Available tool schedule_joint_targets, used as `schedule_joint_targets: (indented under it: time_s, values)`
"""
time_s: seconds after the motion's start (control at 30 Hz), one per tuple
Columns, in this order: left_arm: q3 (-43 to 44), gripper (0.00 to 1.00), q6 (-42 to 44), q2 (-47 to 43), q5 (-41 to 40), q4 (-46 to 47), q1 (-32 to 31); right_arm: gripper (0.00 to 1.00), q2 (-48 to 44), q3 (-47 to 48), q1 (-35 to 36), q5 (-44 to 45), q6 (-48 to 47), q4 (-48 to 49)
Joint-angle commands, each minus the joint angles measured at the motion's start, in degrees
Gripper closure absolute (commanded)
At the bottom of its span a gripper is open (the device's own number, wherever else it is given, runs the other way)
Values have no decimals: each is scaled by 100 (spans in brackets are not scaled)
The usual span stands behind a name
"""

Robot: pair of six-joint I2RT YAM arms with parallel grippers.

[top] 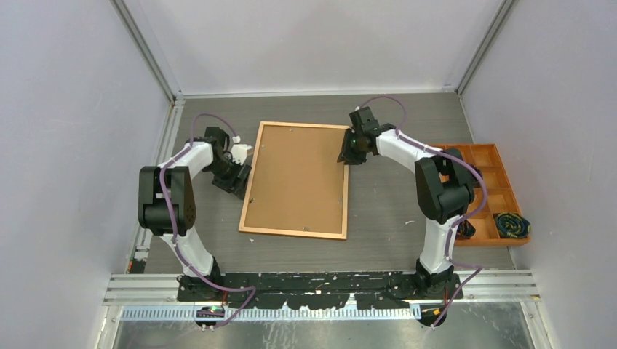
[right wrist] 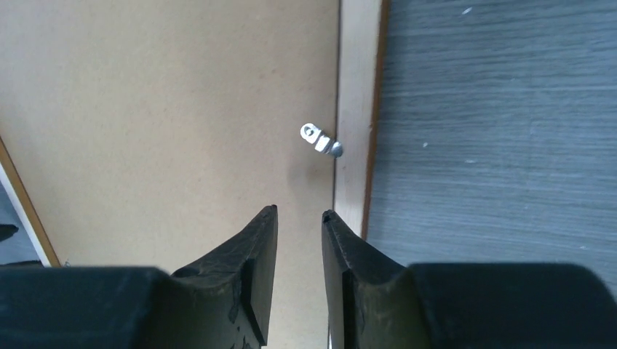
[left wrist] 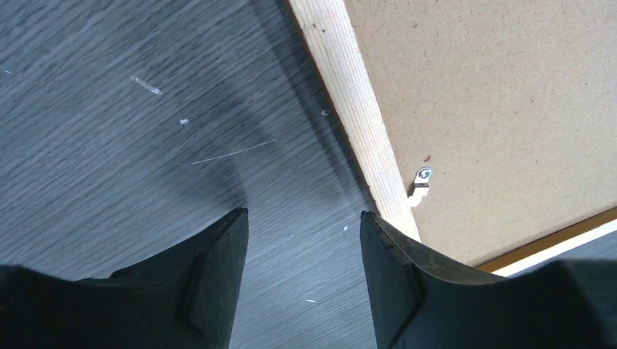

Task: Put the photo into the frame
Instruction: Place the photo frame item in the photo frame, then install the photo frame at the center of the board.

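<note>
The frame (top: 294, 233) lies flat in the middle of the table, back side up, with the plain brown backing board (top: 297, 178) filling it. The photo is hidden. My left gripper (top: 236, 182) is open and empty, low over the table just outside the frame's left border (left wrist: 356, 109), near a small metal clip (left wrist: 420, 182). My right gripper (top: 344, 155) hangs over the frame's right edge. In the right wrist view its jaws (right wrist: 300, 212) stand a little apart, empty, over the board (right wrist: 167, 109), short of a metal clip (right wrist: 320, 139) by the border (right wrist: 356, 94).
An orange compartment tray (top: 502, 156) stands at the right edge and holds a dark coiled item (top: 511, 225). Grey walls close in the table on three sides. The arm bases sit on the rail at the near edge.
</note>
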Motion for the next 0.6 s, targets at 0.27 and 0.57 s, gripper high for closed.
schedule_joint_targets:
  time_s: [0.27,0.57]
  values:
    - [155,42,-11,-116,91,-19,2,66,168,117,-384,-402,218,722]
    - [164,42,-9,-102,56,-25,2,79,445,145,-559,-604,301,870]
